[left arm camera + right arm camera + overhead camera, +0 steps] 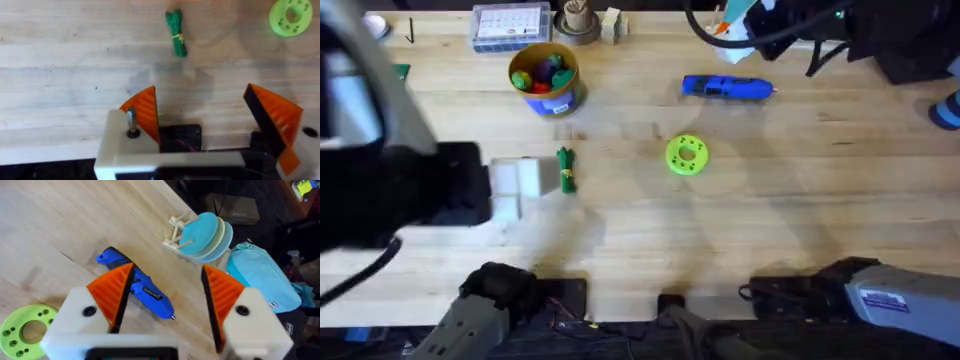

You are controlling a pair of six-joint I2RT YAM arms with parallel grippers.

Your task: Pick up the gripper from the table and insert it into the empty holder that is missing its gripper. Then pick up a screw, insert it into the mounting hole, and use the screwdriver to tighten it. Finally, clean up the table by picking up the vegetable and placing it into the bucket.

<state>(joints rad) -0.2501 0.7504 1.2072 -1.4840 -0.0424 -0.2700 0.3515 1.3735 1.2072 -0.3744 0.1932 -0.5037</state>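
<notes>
While both hands gape wide, the screwdriver [727,88] and vegetable [565,168] lie on the wooden table [800,220].

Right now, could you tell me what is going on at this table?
Neither arm holds anything. The left gripper hangs open over bare wood a little short of the vegetable, which lies on the table. The right gripper is open above the screwdriver, which lies flat beside the green disc. The bucket stands at the far side with toy food in it, so the cleanup is not yet done.
</notes>
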